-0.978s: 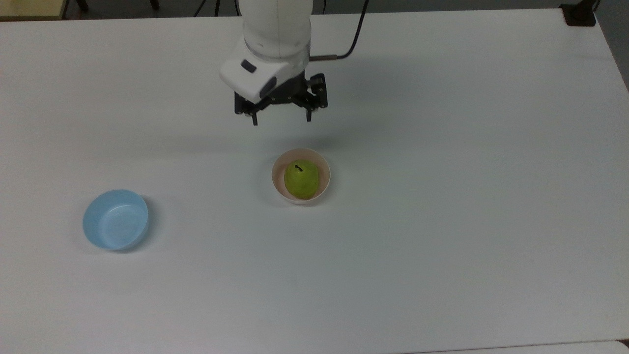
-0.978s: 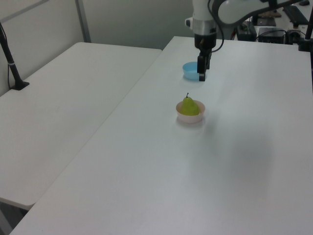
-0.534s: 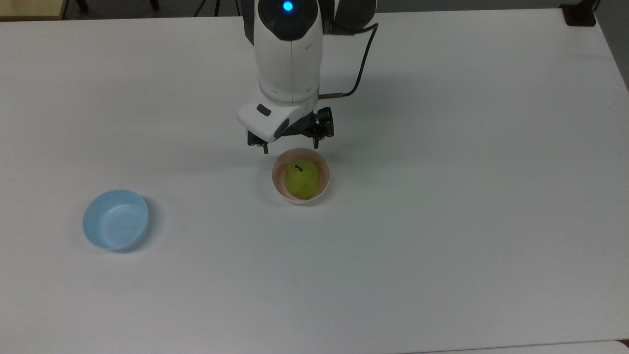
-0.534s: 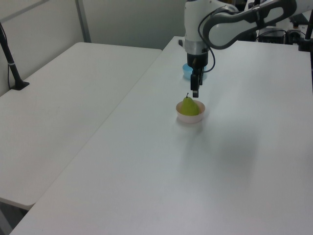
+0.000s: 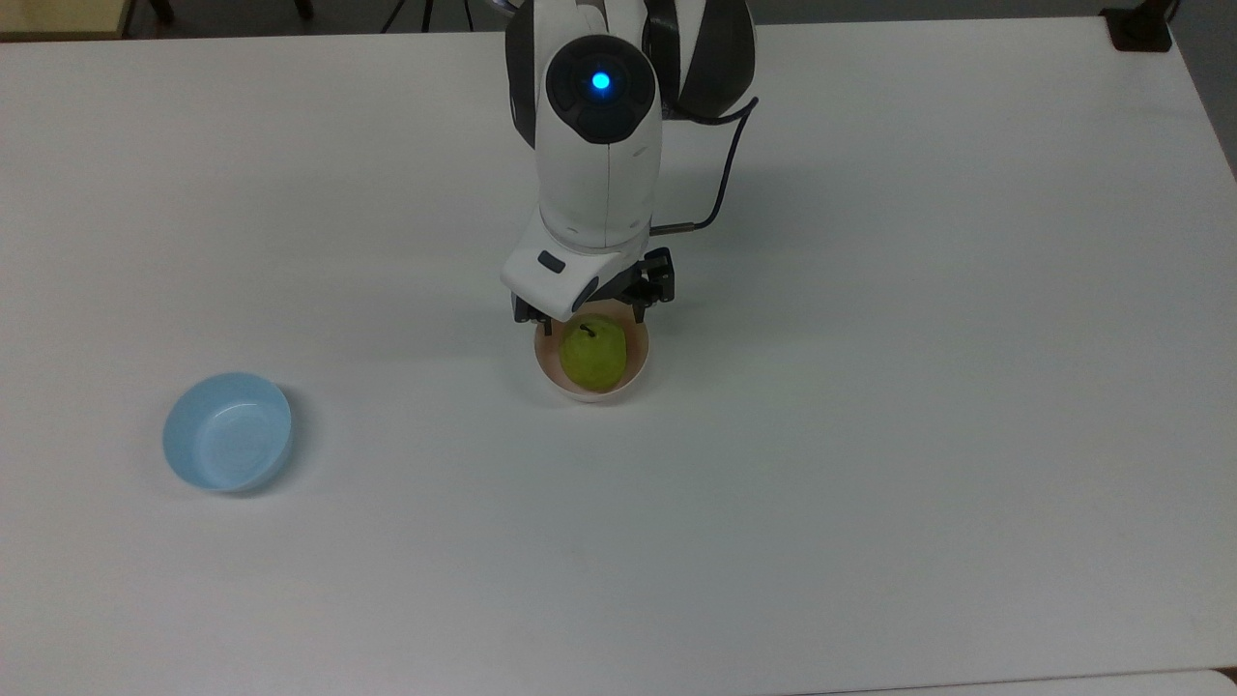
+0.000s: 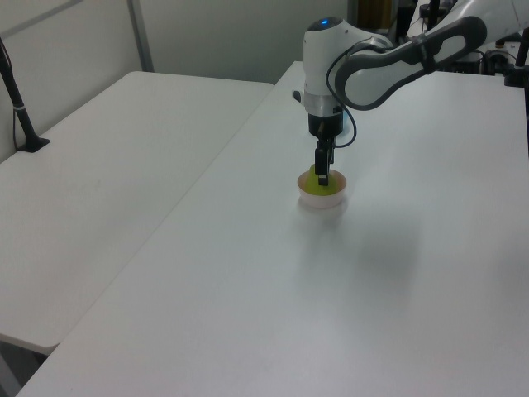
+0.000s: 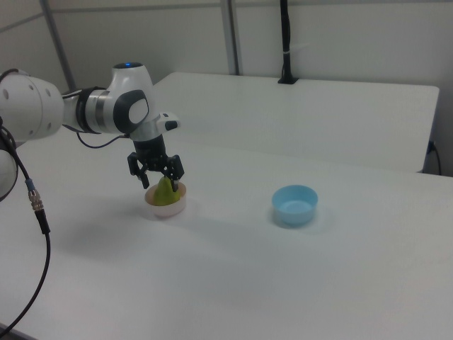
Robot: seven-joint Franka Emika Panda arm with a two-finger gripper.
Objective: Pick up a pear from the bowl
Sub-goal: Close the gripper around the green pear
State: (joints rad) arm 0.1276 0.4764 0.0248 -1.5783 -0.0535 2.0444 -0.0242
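The yellow-green pear point(image 5: 592, 356) stands upright with its dark stem up in the pale pink bowl point(image 5: 642, 365) near the middle of the white table. My gripper point(image 5: 591, 322) is open and hangs right over the bowl. In the right view, the gripper point(image 7: 163, 178) has one finger on each side of the pear's point(image 7: 165, 193) top, above the bowl point(image 7: 166, 210). In the left view, a finger point(image 6: 322, 171) hides part of the pear point(image 6: 311, 185) in the bowl point(image 6: 323, 201). I cannot tell whether the fingers touch the pear.
A light blue bowl point(image 5: 227, 431) stands empty toward the top view's left, well apart from the pink one; in the right view the blue bowl point(image 7: 295, 205) lies to the right. A black clamp point(image 5: 1140, 29) sits at the table's far right corner. A second white table point(image 6: 99, 157) adjoins.
The arm has come down and toward the pink bowl; the open gripper went from well behind the bowl to straddling the pear's top. Pear and both bowls have not moved.
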